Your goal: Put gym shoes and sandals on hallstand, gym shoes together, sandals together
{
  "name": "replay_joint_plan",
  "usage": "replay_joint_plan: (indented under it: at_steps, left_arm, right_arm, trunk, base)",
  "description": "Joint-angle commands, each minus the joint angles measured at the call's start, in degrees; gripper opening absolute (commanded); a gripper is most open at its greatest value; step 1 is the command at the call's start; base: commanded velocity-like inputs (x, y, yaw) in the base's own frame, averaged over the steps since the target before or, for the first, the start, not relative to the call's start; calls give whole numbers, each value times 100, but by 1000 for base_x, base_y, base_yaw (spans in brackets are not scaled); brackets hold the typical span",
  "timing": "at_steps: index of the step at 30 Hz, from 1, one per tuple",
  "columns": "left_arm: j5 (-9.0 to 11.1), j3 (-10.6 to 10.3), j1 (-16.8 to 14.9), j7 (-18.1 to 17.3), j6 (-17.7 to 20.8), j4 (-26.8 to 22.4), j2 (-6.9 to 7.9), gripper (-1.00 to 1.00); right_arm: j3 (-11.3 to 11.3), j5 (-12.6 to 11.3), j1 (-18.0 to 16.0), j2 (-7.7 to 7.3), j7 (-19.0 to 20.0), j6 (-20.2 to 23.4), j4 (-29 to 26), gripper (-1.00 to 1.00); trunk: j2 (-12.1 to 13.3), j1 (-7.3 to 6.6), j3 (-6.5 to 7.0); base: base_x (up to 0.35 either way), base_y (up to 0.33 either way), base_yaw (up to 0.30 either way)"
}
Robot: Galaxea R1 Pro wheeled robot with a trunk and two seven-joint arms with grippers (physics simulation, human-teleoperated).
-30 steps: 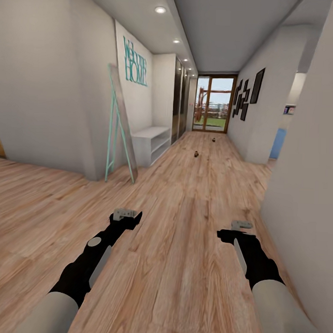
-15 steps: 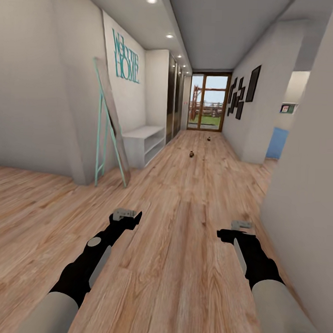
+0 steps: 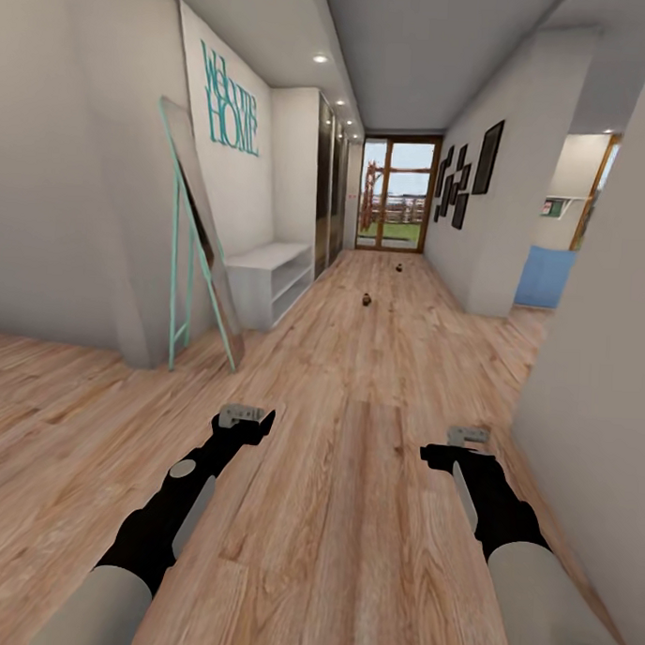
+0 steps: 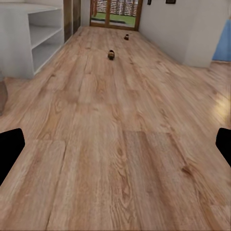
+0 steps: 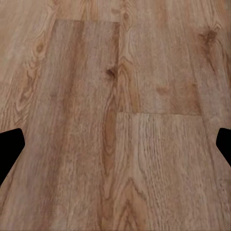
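Two small dark shapes lie far down the corridor floor [image 3: 352, 511], one nearer [image 3: 367, 300] and one farther [image 3: 399, 267]. They look like the sandals, too small to be sure. The left wrist view shows them too, the nearer shape [image 4: 111, 55] and the farther shape [image 4: 126, 36]. The gym shoes are out of view; the hallstand is in view on the left. My left gripper [image 3: 243, 415] and right gripper [image 3: 468, 436] hang low over bare planks, both open and holding nothing, far short of the dark shapes.
The hallstand, a plain low white shelf unit [image 3: 268, 278], stands along the left wall, beyond a leaning mint-framed mirror [image 3: 199, 251]. A wall corner [image 3: 593, 353] juts in close on my right. A glass door [image 3: 394, 194] closes the far end. Black picture frames [image 3: 471, 177] hang on the right wall.
The whole view has shifted as the camera moved forward along the corridor; the mirror and shelf unit slid left and grew. Both arms hold the same pose.
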Motion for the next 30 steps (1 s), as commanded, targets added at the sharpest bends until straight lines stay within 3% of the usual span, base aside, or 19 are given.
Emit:
replay_joint_plan:
  at_steps: [1, 30]
  left_arm:
    - [61, 0, -2, -19, 15, 2, 0, 100]
    - [59, 0, -3, -19, 15, 8, 0, 100]
  right_arm:
    - [-5, 51, -3, 1, 9, 32, -8, 100]
    - [-9, 24, -5, 1, -10, 32, -51, 100]
  trunk:
    - [-2, 2, -10]
    - [-2, 2, -20]
  base:
    - [349, 83, -91]
    - [349, 68, -11]
